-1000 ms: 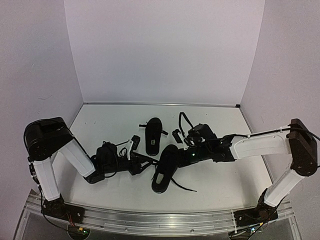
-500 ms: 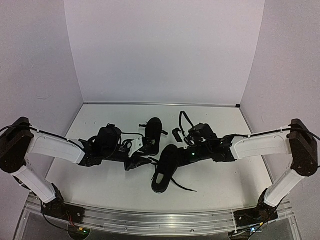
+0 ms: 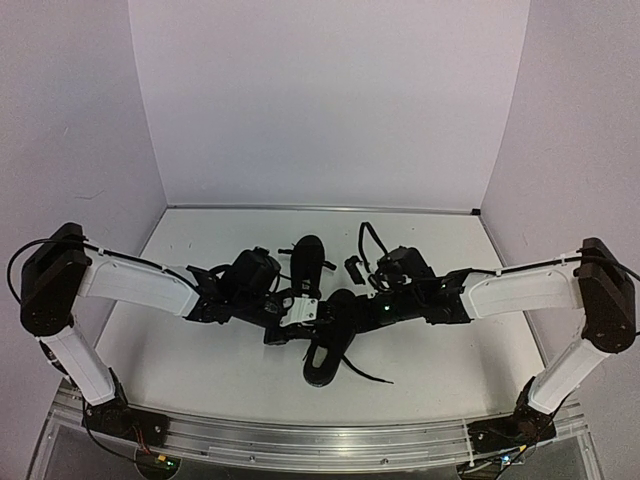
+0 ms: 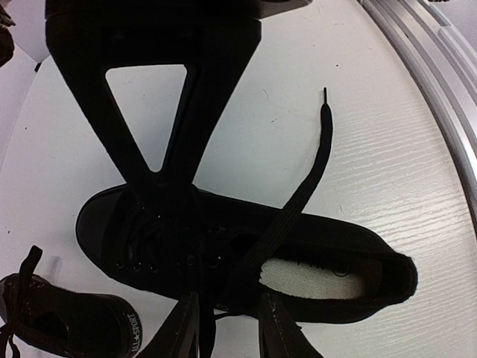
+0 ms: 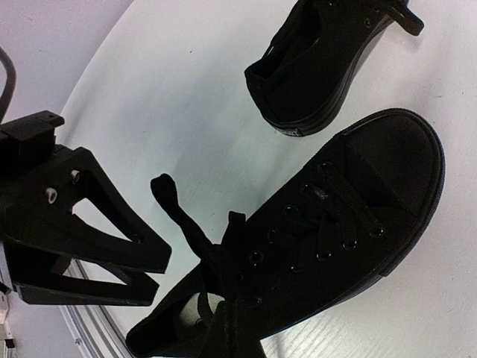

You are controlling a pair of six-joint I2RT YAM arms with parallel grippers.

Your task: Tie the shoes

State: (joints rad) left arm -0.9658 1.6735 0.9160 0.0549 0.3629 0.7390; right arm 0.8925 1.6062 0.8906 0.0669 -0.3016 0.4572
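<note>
The near shoe (image 3: 328, 345) lies on the table with its toe toward the back; it also fills the left wrist view (image 4: 223, 246) and the right wrist view (image 5: 328, 224). The far shoe (image 3: 307, 268) lies behind it. My right gripper (image 3: 358, 300) (image 5: 238, 321) is shut on a lace (image 5: 182, 216) at the near shoe's tongue. My left gripper (image 3: 305, 325) (image 4: 227, 302) is open at the shoe's left side, its fingers (image 4: 272, 328) by a lace end there; the other lace (image 4: 305, 179) runs across the shoe's opening to its tip on the table.
The far shoe shows at the left wrist view's lower left (image 4: 59, 321) and at the right wrist view's top (image 5: 320, 60). A metal rail (image 3: 320, 440) runs along the table's near edge. White walls (image 3: 320, 100) close in the back and sides.
My left arm has swung from the left side of the table in to the near shoe. The right arm and both shoes have not moved.
</note>
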